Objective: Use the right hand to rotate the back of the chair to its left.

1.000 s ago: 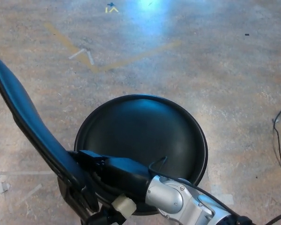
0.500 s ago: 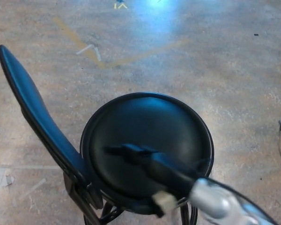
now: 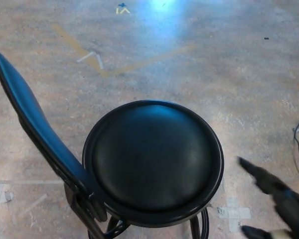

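Note:
A black chair with a round padded seat [image 3: 154, 159] stands on the floor in the head view. Its curved black backrest [image 3: 35, 127] rises at the seat's left side, running from the upper left down to the bracket under the seat. My right hand [image 3: 276, 201] is at the bottom right corner, blurred, away from the seat and touching nothing, with its fingers spread. The left hand is out of view.
The concrete floor [image 3: 199, 59] carries faded yellow lines and bits of tape. A black cable [image 3: 296, 149] lies at the right edge. A white tape cross [image 3: 233, 211] marks the floor beside the chair's base.
My right arm has pulled back from the backrest's base, across the seat, to the bottom right corner. The backrest stays at the seat's left side.

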Available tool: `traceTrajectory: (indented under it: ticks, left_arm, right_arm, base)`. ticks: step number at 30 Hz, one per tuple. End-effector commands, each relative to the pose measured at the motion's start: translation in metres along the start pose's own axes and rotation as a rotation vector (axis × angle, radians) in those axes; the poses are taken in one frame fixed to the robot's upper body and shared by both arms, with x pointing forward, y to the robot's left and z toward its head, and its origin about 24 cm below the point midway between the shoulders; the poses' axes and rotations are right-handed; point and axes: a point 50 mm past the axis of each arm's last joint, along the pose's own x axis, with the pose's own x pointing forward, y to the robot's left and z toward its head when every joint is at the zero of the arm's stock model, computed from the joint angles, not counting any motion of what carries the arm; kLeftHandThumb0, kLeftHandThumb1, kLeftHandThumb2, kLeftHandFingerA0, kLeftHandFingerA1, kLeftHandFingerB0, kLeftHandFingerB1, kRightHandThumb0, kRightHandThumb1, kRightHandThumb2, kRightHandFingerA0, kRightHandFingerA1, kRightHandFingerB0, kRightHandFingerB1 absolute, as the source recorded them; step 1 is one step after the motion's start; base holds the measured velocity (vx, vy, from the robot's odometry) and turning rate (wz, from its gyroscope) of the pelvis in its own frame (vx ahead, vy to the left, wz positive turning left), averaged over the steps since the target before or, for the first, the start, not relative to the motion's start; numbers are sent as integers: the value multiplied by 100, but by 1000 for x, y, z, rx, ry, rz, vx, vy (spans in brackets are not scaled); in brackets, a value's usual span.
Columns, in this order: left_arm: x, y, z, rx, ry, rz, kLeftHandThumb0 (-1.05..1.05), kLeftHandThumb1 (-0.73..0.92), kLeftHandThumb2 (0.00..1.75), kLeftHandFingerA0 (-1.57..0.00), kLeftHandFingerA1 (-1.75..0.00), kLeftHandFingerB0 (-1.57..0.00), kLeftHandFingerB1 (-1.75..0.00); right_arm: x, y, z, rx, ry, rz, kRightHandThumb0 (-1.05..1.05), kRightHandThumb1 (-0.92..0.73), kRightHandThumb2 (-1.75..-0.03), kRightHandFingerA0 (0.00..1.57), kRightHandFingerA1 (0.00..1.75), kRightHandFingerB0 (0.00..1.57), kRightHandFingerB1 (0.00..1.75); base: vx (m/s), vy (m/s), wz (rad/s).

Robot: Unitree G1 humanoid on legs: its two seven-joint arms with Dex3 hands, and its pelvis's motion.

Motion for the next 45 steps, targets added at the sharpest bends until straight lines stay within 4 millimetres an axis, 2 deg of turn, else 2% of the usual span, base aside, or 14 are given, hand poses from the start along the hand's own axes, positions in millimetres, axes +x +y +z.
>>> traceTrajectory:
  ticks: [1,4,6,8,10,12,13,22,23,25,30,33,34,45]
  left_arm:
    - [0,1,-6,25,16,2,-46,78,63,-53,-49,-44,-41]
    - [-1,0,-9,5,22,-7,-45,75,61,-49,-45,-41,-39]
    - [-1,0,-9,11,20,-8,-45,75,62,-50,-46,-41,-39]
    - [0,0,-7,2,15,-8,-45,76,62,-52,-48,-45,-41]
    - [-1,-1,-10,8,21,-10,-44,76,62,-51,-47,-43,-40]
    - [-1,-2,-11,13,23,-11,-44,76,62,-51,-47,-43,-40]
    - [-1,-2,-10,23,24,-9,-45,76,63,-52,-47,-44,-41]
    - [-1,-3,-10,3,22,-17,-45,73,61,-51,-47,-45,-41]
    - [-1,-3,-11,10,21,-17,-46,73,61,-53,-47,-46,-41]
    - [-1,-3,-11,12,21,-14,-46,74,61,-52,-48,-45,-41]
    - [-1,-5,-9,7,15,-10,-45,76,62,-49,-45,-41,-39]
    - [-1,-5,-10,-3,16,-15,-45,76,62,-49,-45,-41,-39]
    - [-1,-5,-9,3,17,-16,-45,75,62,-51,-46,-42,-39]
    - [-1,-7,-13,37,18,-23,-48,75,63,-53,-47,-43,-40]
  right_arm:
    - [-16,-4,-42,61,225,-165,-105,-86,-67,0,17,0,7]
    - [-18,4,-62,161,388,-221,-105,-86,-72,0,47,0,34]
    - [-19,8,-69,203,452,-252,-105,-86,-75,0,42,0,30]
    - [-21,16,-80,228,582,-279,-105,-90,-78,0,74,0,57]
    - [-27,24,-88,244,688,-283,-105,-92,-80,0,97,0,62]
    - [-29,26,-90,247,712,-283,-105,-92,-80,0,97,0,62]
    - [-32,30,-93,246,760,-267,-105,-92,-86,0,120,0,75]
    - [-61,63,-104,396,1016,-162,-105,-92,-93,0,137,0,110]
    - [-68,70,-105,431,1054,-149,-105,-84,-91,28,157,0,118]
    - [-76,77,-106,469,1098,-138,-105,-83,-93,35,166,0,116]
    - [-87,87,-107,561,1169,-123,-105,-71,-102,4,138,0,113]
    - [-91,89,-108,564,1187,-109,-105,-71,-102,4,138,0,113]
    - [-94,92,-107,590,1196,-114,-105,-50,-132,13,98,2,86]
    - [-88,88,-108,603,1185,-93,-105,-49,-132,10,92,3,81]
  base:
    - [0,0,0]
    - [0,0,0]
    - [0,0,0]
    - [0,0,0]
    - [0,0,0]
    - [0,0,0]
    - [0,0,0]
    - [0,0,0]
    - [0,0,0]
    - [0,0,0]
    - [0,0,0]
    - [0,0,0]
    - [0,0,0]
    - [0,0,0]
